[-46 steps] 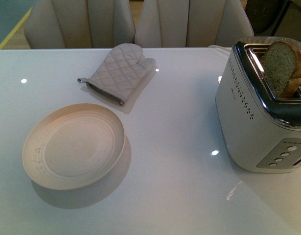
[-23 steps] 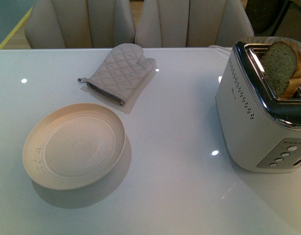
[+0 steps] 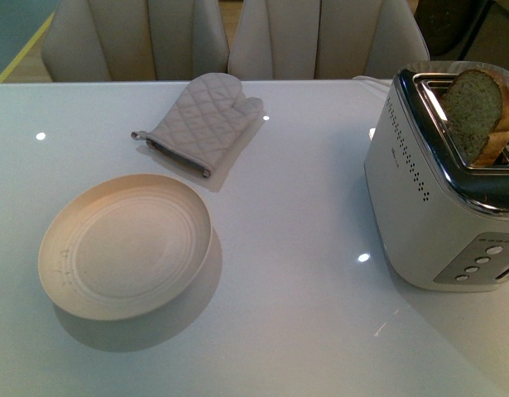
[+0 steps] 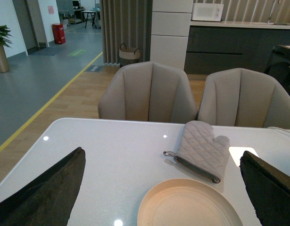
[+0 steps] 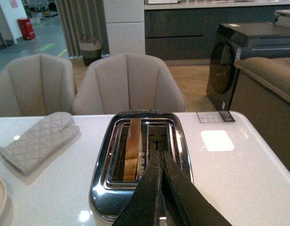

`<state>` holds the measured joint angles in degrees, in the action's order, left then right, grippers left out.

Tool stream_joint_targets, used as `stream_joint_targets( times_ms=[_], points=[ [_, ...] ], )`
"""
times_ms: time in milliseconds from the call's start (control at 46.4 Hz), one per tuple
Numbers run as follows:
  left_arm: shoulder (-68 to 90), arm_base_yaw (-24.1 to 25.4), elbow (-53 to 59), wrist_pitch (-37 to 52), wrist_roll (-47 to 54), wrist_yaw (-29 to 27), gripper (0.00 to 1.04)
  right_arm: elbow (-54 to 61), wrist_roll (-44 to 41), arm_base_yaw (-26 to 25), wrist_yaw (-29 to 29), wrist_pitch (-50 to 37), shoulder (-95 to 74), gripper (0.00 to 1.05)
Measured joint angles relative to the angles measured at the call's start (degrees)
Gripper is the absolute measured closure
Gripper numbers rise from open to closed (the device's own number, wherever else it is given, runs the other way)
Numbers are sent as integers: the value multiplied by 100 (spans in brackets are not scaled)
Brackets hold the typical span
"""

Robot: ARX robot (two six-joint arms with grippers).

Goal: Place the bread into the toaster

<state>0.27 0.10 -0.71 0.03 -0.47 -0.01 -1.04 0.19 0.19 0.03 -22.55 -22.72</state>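
While parked over the near left of the white table (image 3: 304, 331), left gripper (image 4: 159, 188) spread wide above an empty plate (image 3: 126, 246), oven mitt (image 3: 203, 122) toward the far edge; bread (image 3: 477, 112) upright in the toaster (image 3: 428, 215) at the right edge; right gripper (image 5: 160, 162) pinched closed, empty, above it.

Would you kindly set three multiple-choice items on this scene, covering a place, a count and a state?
1. Where is the bread?
A. on the plate
B. in a toaster slot
C. under the mitt

2. How many chairs stand behind the table?
A. one
B. two
C. four

3. How do the right gripper's jaws stand?
A. wide open
B. shut on the bread
C. shut, holding nothing

Answers:
1 B: the slice stands in the toaster, its top sticking out.
2 B: two beige chairs show side by side.
3 C: the right gripper has its jaws pressed together above the toaster, clear of the bread.
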Motion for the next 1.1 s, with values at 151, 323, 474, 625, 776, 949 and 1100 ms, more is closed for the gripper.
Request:
stream_joint_targets(
  times_ms=[151, 323, 474, 625, 776, 949, 1100],
  points=[
    [0, 0, 0, 0, 0, 0, 7, 0, 0, 0, 7, 326, 354, 103],
    [0, 0, 0, 0, 0, 0, 7, 0, 0, 0, 9, 793, 822, 103],
    [0, 0, 0, 0, 0, 0, 7, 0, 0, 0, 9, 1038, 1060, 103],
    [0, 0, 0, 0, 0, 0, 7, 0, 0, 0, 13, 1563, 1506, 103],
    [0, 0, 0, 0, 0, 0, 7, 0, 0, 0, 11, 2236, 2221, 103],
    [0, 0, 0, 0, 0, 0, 7, 0, 0, 0, 9, 2247, 2236, 103],
    [0, 0, 0, 0, 0, 0, 7, 0, -2, 0, 9, 2247, 2236, 72]
  ],
)
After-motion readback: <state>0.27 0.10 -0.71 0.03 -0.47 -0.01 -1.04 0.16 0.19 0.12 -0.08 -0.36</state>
